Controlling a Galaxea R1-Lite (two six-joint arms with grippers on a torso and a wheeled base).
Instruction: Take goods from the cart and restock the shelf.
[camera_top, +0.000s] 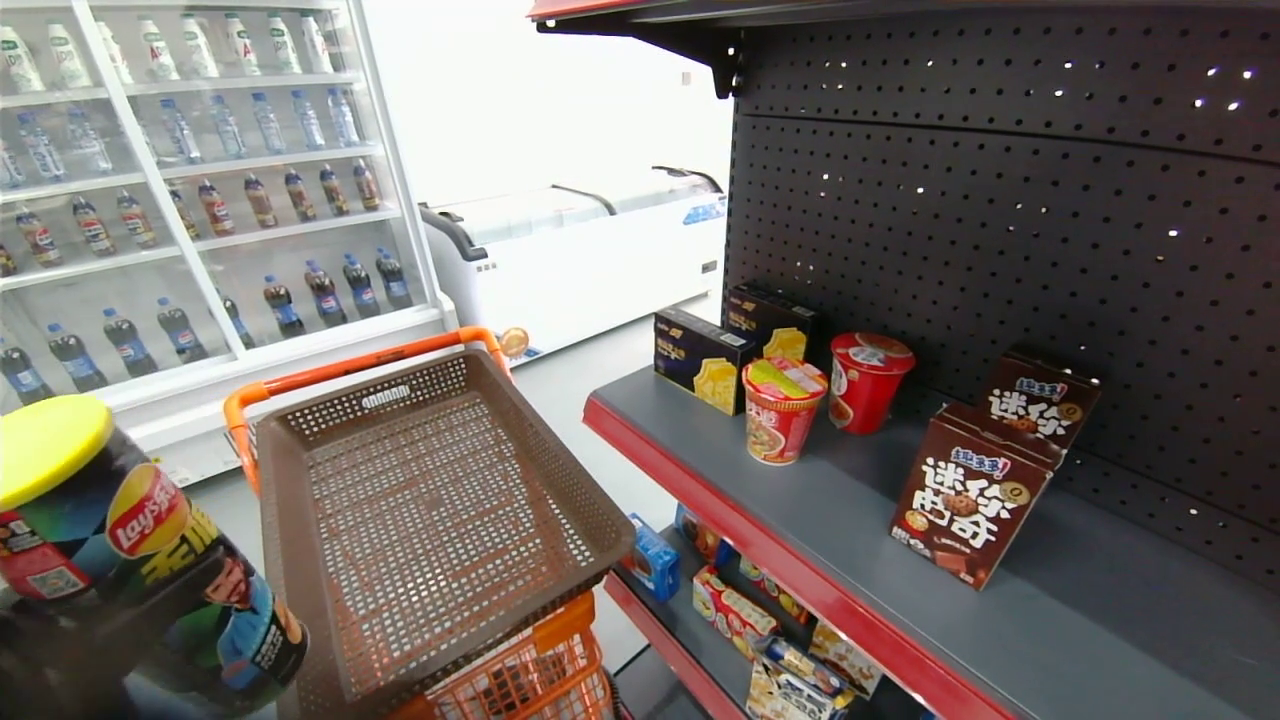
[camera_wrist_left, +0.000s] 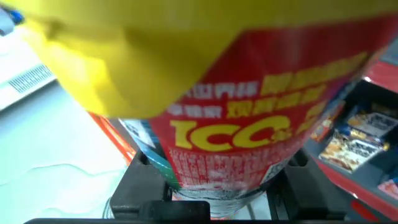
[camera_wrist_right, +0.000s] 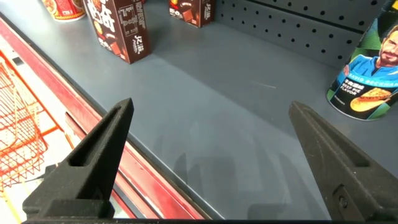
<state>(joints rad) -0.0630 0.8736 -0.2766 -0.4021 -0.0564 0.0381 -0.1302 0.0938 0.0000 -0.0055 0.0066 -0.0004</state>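
A tall chip can (camera_top: 120, 540) with a yellow lid is held up at the near left, beside the cart's brown mesh tray (camera_top: 430, 520), which holds nothing. In the left wrist view my left gripper (camera_wrist_left: 217, 193) is shut on this can (camera_wrist_left: 249, 124), with a dark finger on each side of its base. My right gripper (camera_wrist_right: 211, 106) hangs open over a bare stretch of the grey shelf board (camera_wrist_right: 217, 93), nothing between its fingers. A second chip can (camera_wrist_right: 367, 68) stands on that board farther along, close to the pegboard back.
The shelf (camera_top: 800, 500) carries two dark boxes (camera_top: 700, 358), two cup noodles (camera_top: 782, 410), and two brown cookie boxes (camera_top: 965, 500). Packs fill the lower shelf (camera_top: 735, 610). An orange basket (camera_top: 520, 680) sits under the tray. A drinks fridge (camera_top: 200, 200) and a chest freezer (camera_top: 580, 250) stand behind.
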